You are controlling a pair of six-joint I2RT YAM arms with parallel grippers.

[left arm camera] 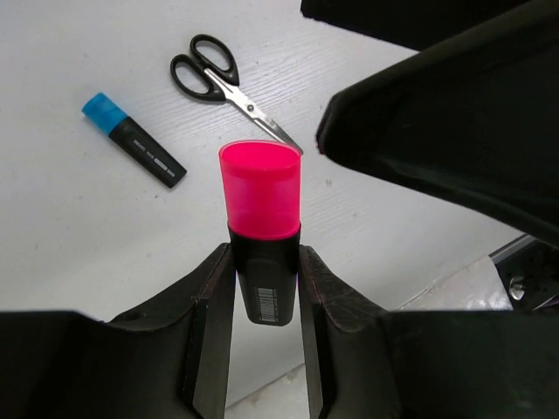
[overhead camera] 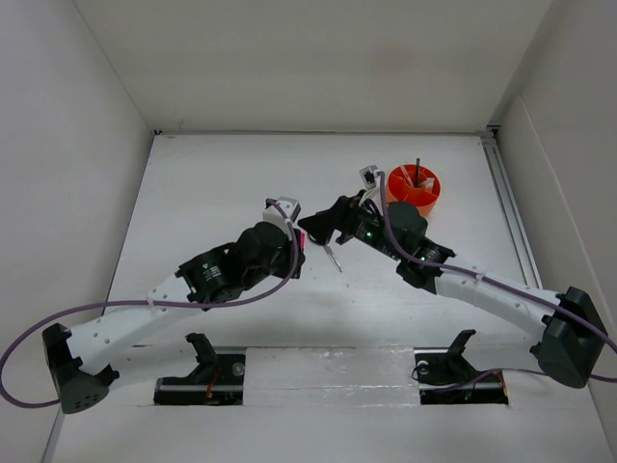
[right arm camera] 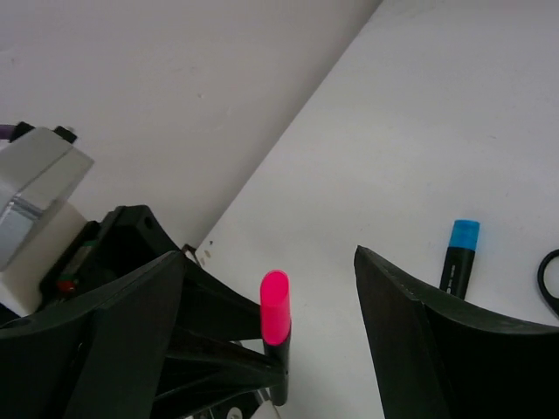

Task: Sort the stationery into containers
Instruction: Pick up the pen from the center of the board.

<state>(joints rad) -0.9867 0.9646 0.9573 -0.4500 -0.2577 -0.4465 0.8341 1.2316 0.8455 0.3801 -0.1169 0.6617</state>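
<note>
From here the left arm [overhead camera: 125, 323] and the right arm [overhead camera: 501, 299] look alike: white shells between chunky black joints, black bases, a purple cable [overhead camera: 193, 304] strung along each, a tiny green light [overhead camera: 368, 234] on the right wrist, and matte black fingers on the left claw [left arm camera: 265, 262] and right claw [right arm camera: 271, 262].

highlighter [left arm camera: 260, 188] in left end effector [left arm camera: 262, 262] | scissors [left arm camera: 243, 100] beyond, on table [left arm camera: 79, 236] | organiser [overhead camera: 424, 204] far right

The pink-capped highlighter [left arm camera: 260, 236] has a glossy, translucent plastic cap; the scissors [left arm camera: 231, 88] show shiny metal blades, smooth black handles; the white surface [left arm camera: 79, 244] looks matt, faintly grained.
</note>
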